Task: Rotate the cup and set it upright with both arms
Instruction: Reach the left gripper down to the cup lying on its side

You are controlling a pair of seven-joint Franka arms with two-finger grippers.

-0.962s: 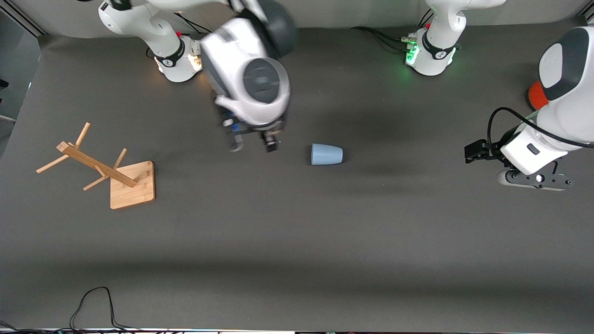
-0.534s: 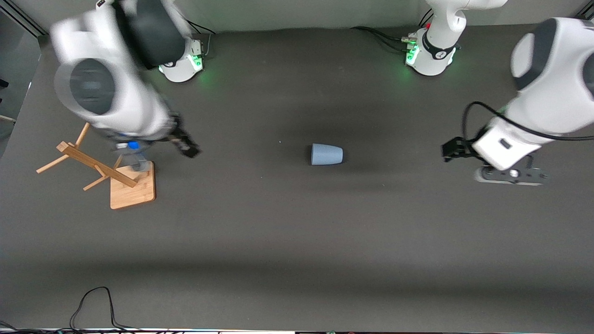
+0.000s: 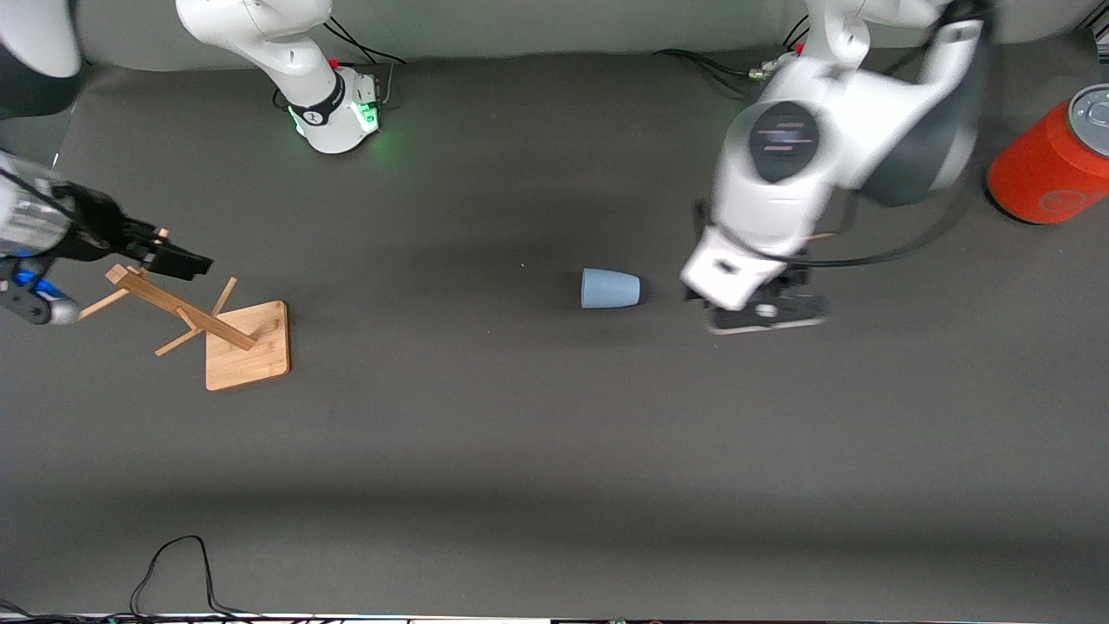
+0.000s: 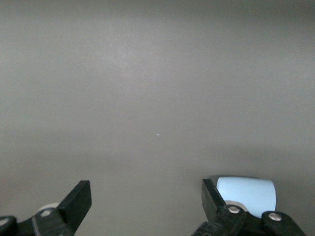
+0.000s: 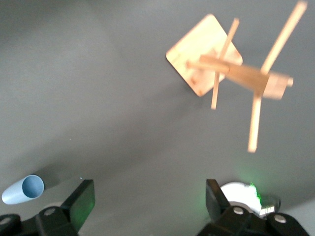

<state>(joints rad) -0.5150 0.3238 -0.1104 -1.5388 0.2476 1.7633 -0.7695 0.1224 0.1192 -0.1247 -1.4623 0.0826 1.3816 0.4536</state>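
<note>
At the right arm's end of the bench: right pincer, spread wide and gripping nothing, over the upper pegs of the tipped-looking rack; still moving, by the look of it. Mid-bench: cup, on its side, wide mouth toward the right arm's end, narrow base toward the left arm's. Just beside that base, well above the bench: left pincer, likewise wide open and empty, with the cup off past one finger and not between the two. Well apart, at the left arm's end: red can, upright, no part of this job. Probably the approach step, with no grasp made and the cup not yet turned or stood up. Next, most likely: line the left pincer up so the fingers straddle the cup's body, lower, close gently, then bring in the right pincer to share the turn. Worth minding the taper and the round wall, since apt to roll away from a nudge.
</note>
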